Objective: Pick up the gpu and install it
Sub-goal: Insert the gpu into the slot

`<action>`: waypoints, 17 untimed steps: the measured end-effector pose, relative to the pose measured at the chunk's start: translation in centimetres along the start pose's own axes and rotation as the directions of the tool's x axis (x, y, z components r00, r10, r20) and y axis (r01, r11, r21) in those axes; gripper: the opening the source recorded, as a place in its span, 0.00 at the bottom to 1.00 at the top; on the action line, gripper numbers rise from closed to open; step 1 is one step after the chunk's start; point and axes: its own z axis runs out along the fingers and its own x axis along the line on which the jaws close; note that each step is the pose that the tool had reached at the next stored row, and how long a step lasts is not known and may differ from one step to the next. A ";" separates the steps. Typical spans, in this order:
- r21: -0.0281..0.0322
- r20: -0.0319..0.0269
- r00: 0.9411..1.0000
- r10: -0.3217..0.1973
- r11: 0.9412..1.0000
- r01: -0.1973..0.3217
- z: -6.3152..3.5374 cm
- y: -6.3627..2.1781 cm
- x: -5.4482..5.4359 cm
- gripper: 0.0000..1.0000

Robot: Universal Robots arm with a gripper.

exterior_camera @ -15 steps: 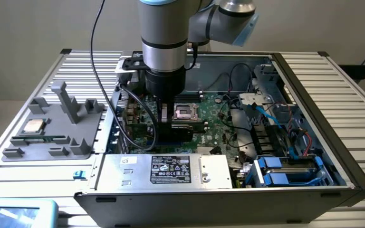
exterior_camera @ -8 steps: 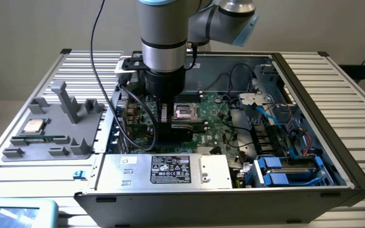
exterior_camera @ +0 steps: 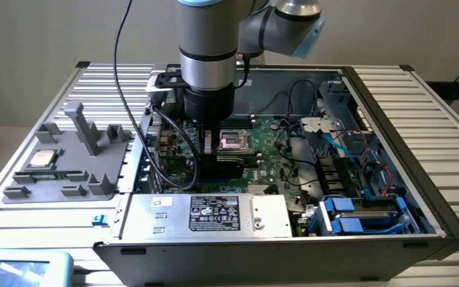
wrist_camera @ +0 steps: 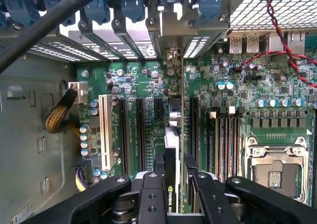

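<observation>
- Wrist view: the gripper (wrist_camera: 174,160) is open around the gpu (wrist_camera: 172,144), with one black finger (wrist_camera: 151,199) beside each flat side.
- The gpu stands on its thin edge between the fingers. Its silver end (wrist_camera: 174,116) points toward the back wall of the case.
- It runs the same way as the long black slots (wrist_camera: 140,135) on the green board (wrist_camera: 143,85), with slots on both sides of it. I cannot tell if it touches the board.
- A white slot (wrist_camera: 104,130) sits beside the black slots. The square socket (wrist_camera: 277,169) lies on the other side of the gpu.
- Exterior view: the arm (exterior_camera: 207,48) comes straight down. Its last grey part stands upright and the wrist points down into the open case (exterior_camera: 398,149).
- The gripper is low inside the case, over the board and just beside the socket.
- A black cable (exterior_camera: 122,36) runs down beside the arm.
- A grey tray (exterior_camera: 70,152) lies outside the case on the exterior view's left. It holds a silver chip (exterior_camera: 42,158) and a green stick (exterior_camera: 50,176).
- A silver box (exterior_camera: 205,215) with a label sits at the near side of the case. Blue parts (exterior_camera: 357,218) sit on the exterior view's right.
- The case rests on a slatted table (exterior_camera: 429,119).
</observation>
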 end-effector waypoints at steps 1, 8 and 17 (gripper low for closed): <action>0.000 0.000 1.000 0.000 1.000 0.000 0.00 0.00 0.0 0.25; 0.000 0.000 1.000 0.000 1.000 0.000 -0.01 0.00 0.0 0.25; 0.000 -0.001 1.000 0.000 1.000 0.000 -0.17 -0.01 0.0 0.25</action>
